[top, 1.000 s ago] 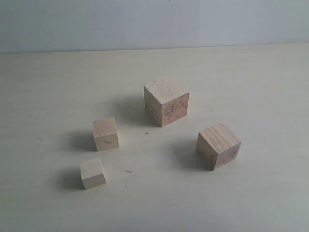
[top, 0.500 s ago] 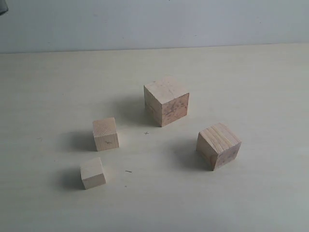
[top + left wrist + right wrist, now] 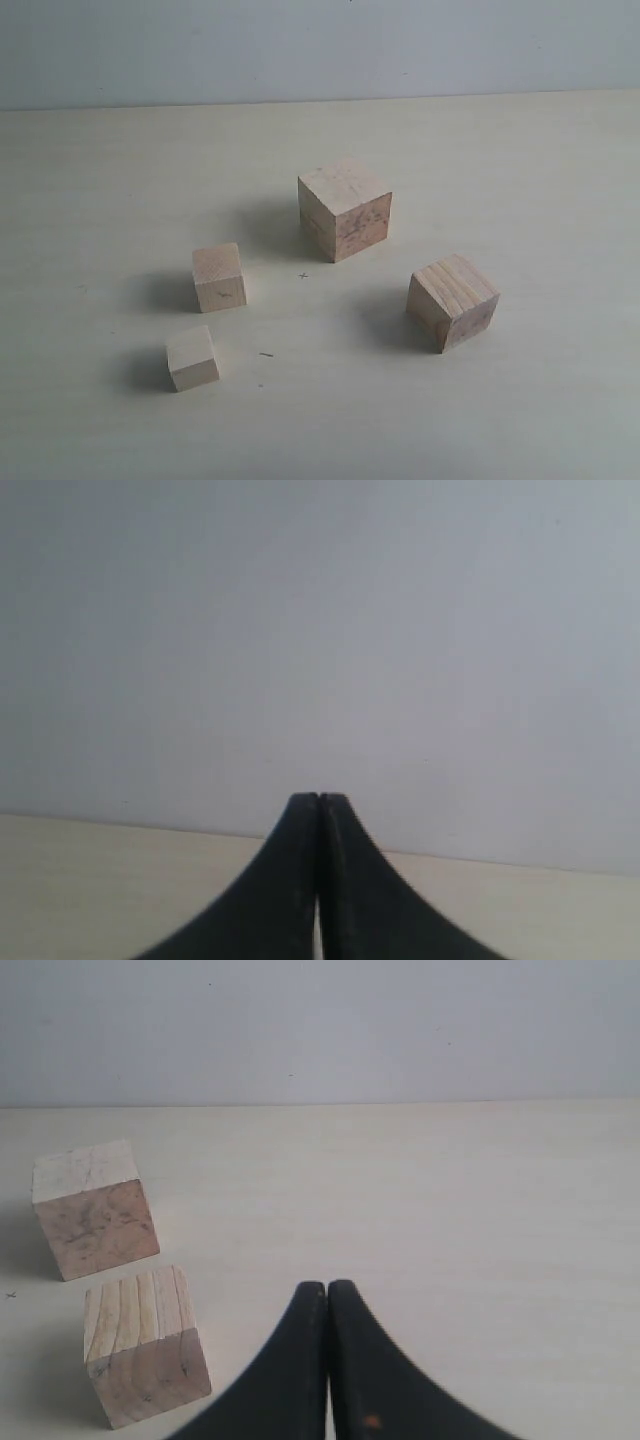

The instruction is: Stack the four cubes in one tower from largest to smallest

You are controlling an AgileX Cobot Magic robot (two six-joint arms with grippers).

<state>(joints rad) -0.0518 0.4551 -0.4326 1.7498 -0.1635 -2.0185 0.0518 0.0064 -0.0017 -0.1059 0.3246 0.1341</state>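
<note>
Black tapered jaws pressed together, mottled largest cube, striped-grain cube

Left gripper: cut off by the picture's edge just behind the tips, body unseen. Right gripper: likewise runs out of frame. Dark marks on tabletop: too small to identify.
</note>
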